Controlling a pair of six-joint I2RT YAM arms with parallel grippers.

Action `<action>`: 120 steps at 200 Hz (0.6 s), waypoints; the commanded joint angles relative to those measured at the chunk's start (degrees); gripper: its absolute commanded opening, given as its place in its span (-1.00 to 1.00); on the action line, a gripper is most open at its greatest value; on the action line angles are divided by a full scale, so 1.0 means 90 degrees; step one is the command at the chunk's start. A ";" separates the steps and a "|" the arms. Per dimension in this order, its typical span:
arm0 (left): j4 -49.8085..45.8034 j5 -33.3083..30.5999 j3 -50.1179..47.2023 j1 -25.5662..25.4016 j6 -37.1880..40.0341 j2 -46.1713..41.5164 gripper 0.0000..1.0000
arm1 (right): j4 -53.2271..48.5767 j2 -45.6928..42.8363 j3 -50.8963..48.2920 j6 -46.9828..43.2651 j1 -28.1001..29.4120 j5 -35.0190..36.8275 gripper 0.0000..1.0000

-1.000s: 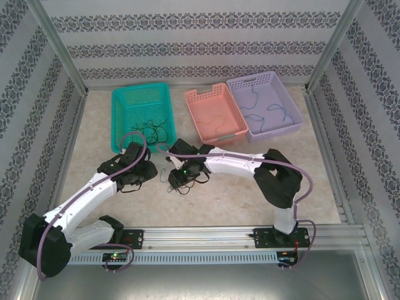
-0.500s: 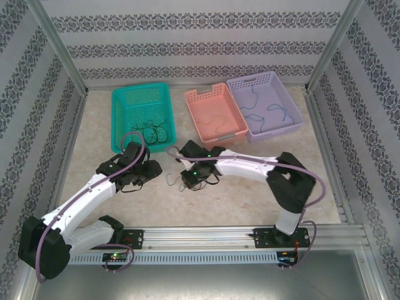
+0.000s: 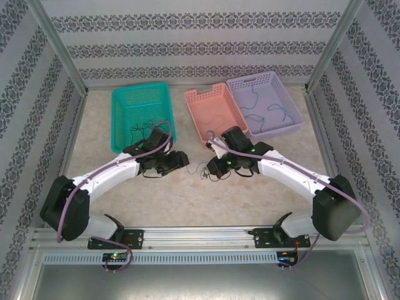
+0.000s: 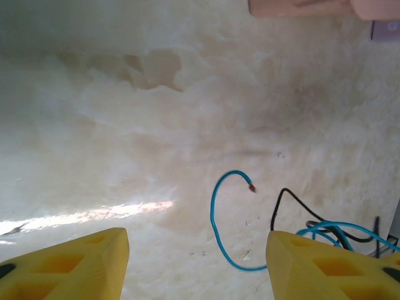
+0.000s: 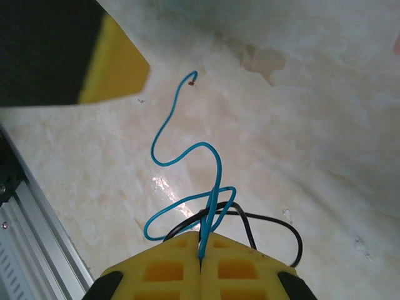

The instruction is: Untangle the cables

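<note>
- Table (image 3: 262, 200): your cables (image 3: 204, 171) sit tangled at centre. The purple basket (image 3: 275, 131), 1 o'clock, holds blue strands.
- Right hand (image 5: 201, 249), cables' 3 o'clock: clamped on blue cable (image 5: 164, 137), likely to draw it off black cable (image 5: 278, 224).
- Left hand (image 4: 197, 253), 9 o'clock: spread apart, empty, free for you to pin.

Baskets: 3. One teal perforated plastic basket (image 3: 140, 87), one pink perforated plastic basket (image 3: 200, 95), one lavender perforated plastic basket (image 3: 250, 79).
Robot arms: 2. White-and-black left arm (image 3: 103, 175), white-and-black right arm (image 3: 294, 175).
Loose wires on the beige marbled tabletop (image 3: 187, 200) between the arms: 2. One thin blue wire (image 5: 187, 156), one thin black wire (image 5: 275, 225).
In the teal basket: 1 small clump of black wires (image 3: 142, 128).
In the lavender basket: blue strands (image 3: 278, 110), looks like 3, tiny from above.
</note>
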 commanded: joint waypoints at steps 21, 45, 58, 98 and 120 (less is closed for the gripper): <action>0.0035 0.0048 0.0809 -0.0353 0.0449 0.0554 0.20 | -0.0421 -0.0267 -0.0065 -0.0551 -0.0079 -0.0466 -1.00; -0.0691 -0.0193 0.1293 -0.0465 0.1098 0.0884 0.05 | -0.0439 -0.0345 -0.0081 -0.0564 -0.0148 -0.0525 -1.00; -0.1006 -0.0311 0.1453 -0.0493 0.1427 0.0991 0.01 | -0.0441 -0.0376 -0.0091 -0.0578 -0.0213 -0.0612 -1.00; -0.2102 -0.1029 0.1982 -0.0723 0.2437 0.1344 0.06 | -0.0604 -0.0312 -0.0005 -0.0751 -0.0352 -0.0932 -1.00; -0.2132 -0.1083 0.2017 -0.0752 0.2551 0.1431 0.08 | -0.0663 -0.0271 0.0042 -0.0801 -0.0407 -0.1034 -1.00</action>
